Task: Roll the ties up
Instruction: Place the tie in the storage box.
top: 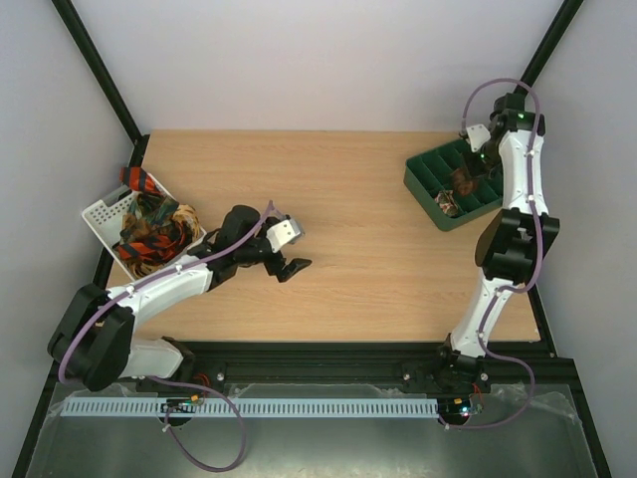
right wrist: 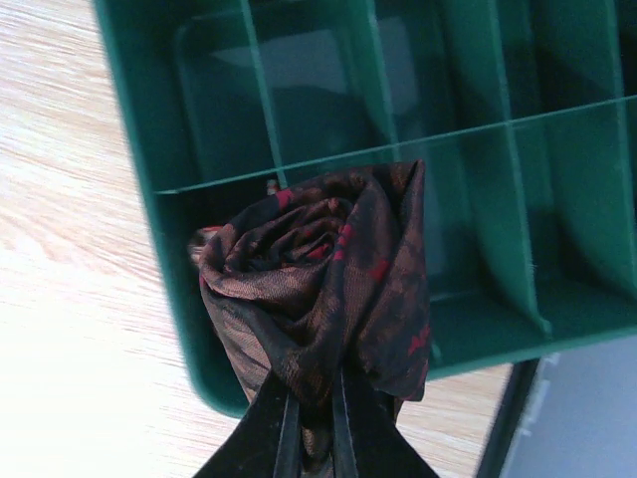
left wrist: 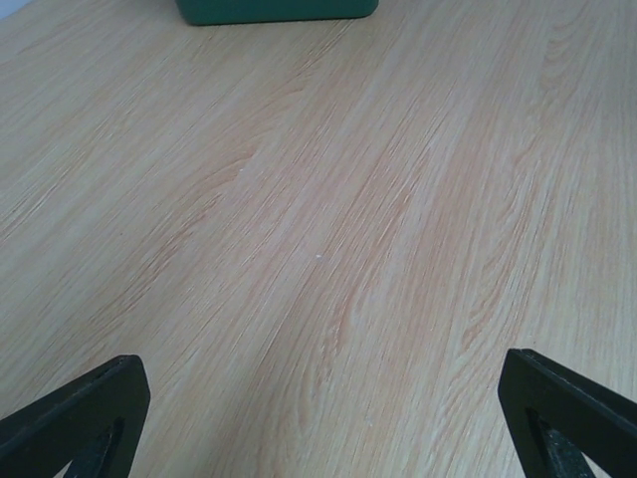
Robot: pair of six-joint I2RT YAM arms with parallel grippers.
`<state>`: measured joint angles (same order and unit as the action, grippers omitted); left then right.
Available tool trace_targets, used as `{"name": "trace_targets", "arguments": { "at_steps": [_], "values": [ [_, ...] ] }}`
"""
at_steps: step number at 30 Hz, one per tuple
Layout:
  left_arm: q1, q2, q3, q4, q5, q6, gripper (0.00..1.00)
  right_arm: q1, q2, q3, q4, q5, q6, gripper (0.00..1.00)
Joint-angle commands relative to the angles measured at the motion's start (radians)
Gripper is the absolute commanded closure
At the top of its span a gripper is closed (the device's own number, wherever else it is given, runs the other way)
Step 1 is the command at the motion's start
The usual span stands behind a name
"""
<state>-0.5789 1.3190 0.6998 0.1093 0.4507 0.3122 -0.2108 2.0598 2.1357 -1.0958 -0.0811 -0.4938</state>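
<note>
Pale wood table (top: pixel 378 269) shows beneath the left gripper (left wrist: pixel 320 398), which is spread wide, well left of the green tray (right wrist: pixel 149 119). Loose ties (top: pixel 154 229) fill the basket (top: pixel 100 214) farther left of the tray, nearest that arm. Beyond, the right gripper (right wrist: pixel 311 398) pinches the rolled brown tie (right wrist: pixel 318 269) directly over a compartment at the tray's edge, spiral end facing the wrist.

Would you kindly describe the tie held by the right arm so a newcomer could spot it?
Find the green tray, far right. There, the right gripper pinches a rolled tie. It is dark brown with red specks, unlike the orange-striped ties in the white basket.
</note>
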Motion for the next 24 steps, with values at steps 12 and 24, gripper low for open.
{"name": "trace_targets", "arguments": {
  "at_steps": [12,24],
  "values": [
    [0.033,-0.009,0.012,-0.016,-0.014,0.001,0.01,-0.011,0.181,0.113,-0.006,0.168,-0.077,0.99],
    [0.047,-0.024,0.0,-0.026,-0.01,0.001,0.01,-0.011,0.296,0.099,0.029,0.229,-0.102,0.99]
  ]
}}
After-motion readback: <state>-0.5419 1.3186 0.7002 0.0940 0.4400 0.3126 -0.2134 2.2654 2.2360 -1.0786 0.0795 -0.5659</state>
